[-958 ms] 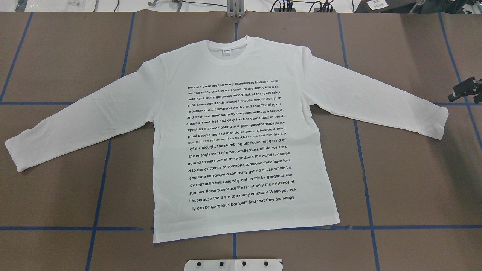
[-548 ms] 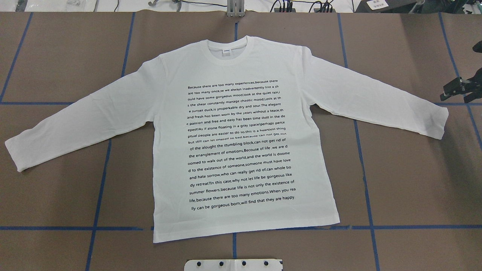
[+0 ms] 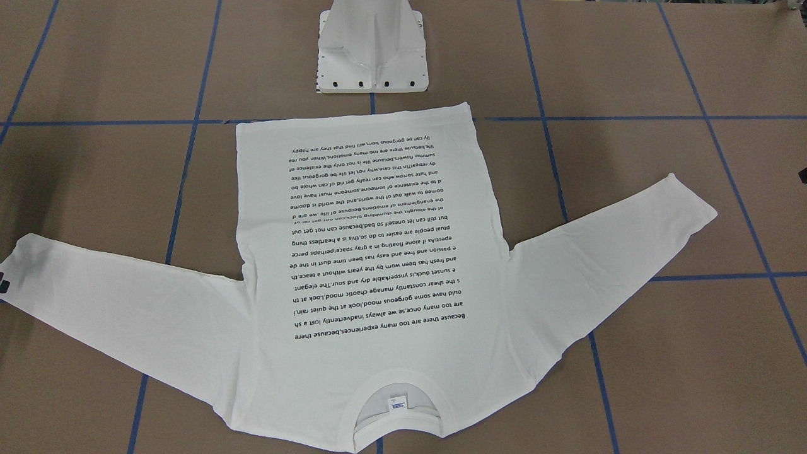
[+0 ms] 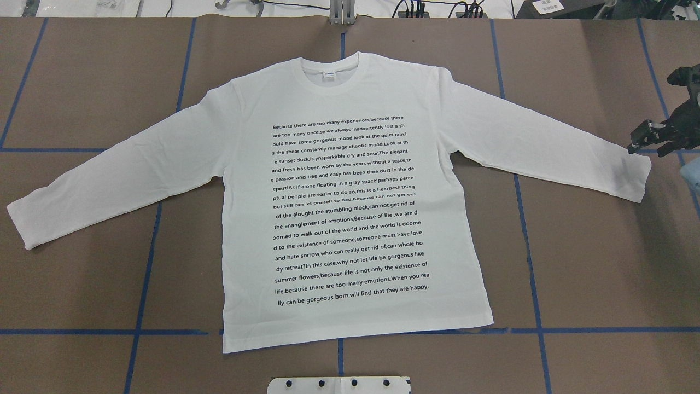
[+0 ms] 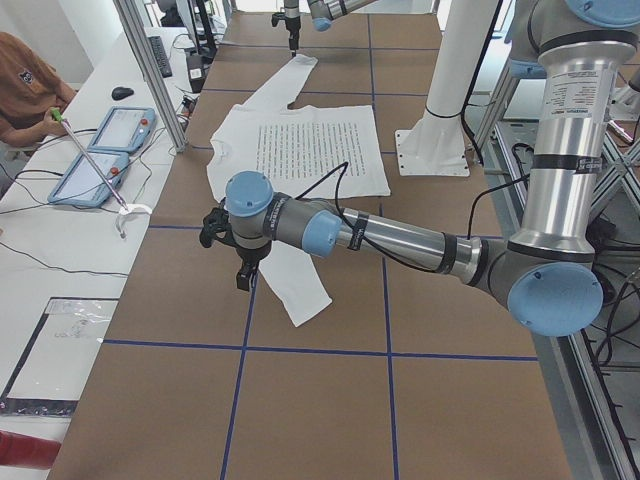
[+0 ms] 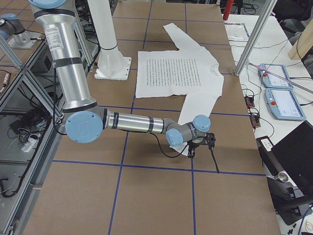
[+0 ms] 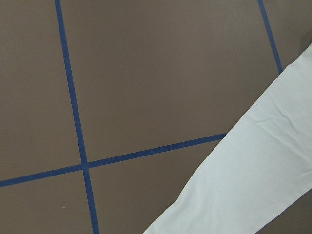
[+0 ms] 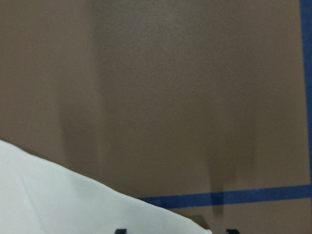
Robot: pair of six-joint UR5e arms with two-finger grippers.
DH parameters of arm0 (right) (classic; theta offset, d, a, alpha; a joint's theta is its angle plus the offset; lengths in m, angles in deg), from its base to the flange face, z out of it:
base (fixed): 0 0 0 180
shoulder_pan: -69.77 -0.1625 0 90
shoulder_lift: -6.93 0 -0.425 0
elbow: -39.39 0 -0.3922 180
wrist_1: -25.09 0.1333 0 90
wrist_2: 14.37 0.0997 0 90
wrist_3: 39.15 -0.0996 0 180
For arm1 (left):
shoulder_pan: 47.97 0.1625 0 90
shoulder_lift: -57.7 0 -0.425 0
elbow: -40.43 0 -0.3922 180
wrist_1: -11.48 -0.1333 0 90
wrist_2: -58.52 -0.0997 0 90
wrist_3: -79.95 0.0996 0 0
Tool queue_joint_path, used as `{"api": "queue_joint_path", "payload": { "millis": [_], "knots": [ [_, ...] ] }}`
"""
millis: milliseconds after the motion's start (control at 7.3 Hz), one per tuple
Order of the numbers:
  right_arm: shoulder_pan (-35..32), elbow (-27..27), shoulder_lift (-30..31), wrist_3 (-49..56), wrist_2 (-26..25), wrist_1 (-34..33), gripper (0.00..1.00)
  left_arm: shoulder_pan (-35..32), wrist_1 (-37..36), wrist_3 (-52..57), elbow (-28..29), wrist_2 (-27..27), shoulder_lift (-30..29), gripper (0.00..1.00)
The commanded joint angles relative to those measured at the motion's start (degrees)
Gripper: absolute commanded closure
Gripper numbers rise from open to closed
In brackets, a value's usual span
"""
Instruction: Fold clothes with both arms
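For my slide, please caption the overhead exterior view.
White long-sleeved cotton T-shirt lies flat; right black pincer near its sleeve cuff.

Brown table [image 4: 601, 262], white T-shirt [image 4: 350, 93] flat, pedestal base [image 3: 372, 57]

This is a robotics lab. A white metal pedestal base [image 3: 372, 47] stands on a big table [image 4: 590, 262] that is covered in brown sheeting and marked into squares by blue tape lines [image 4: 528, 230]. The silver-tube, blue-jointed left arm [image 5: 400, 235] and right arm [image 6: 132, 122] reach out over the table to either side of that pedestal. Across the table from the pedestal runs a white bench with blue teach pendants [image 5: 120, 128] and a dark laptop [image 6: 298, 152], set behind aluminium posts [image 5: 150, 70], and an operator [image 5: 25, 85] sits there.
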Motion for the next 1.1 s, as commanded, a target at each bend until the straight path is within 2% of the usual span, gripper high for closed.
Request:
{"api": "queue_joint_path", "payload": {
  "millis": [0,137,274,548,958],
  "knots": [
    [0.09,0.76,-0.05,-0.62,-0.04,-0.02,0.40,0.00,0.00,0.01,-0.03,0.00,0.00,0.00],
    [0.09,0.93,-0.05,-0.89,-0.12,-0.02,0.45,0.00,0.52,0.01,-0.11,0.00,0.00,0.00],
    [0.09,1.20,0.04,-0.89,-0.04,-0.02,0.46,0.00,0.53,0.01,-0.20,-0.09,0.09,0.00],
    [0.09,1.37,0.04,-0.89,0.05,-0.02,0.62,0.00,0.53,0.01,-0.38,0.00,0.09,0.00],
    [0.09,1.72,0.04,-0.89,0.14,-0.02,0.64,0.00,0.53,0.01,-0.29,0.00,0.09,0.00]
  ]
}}
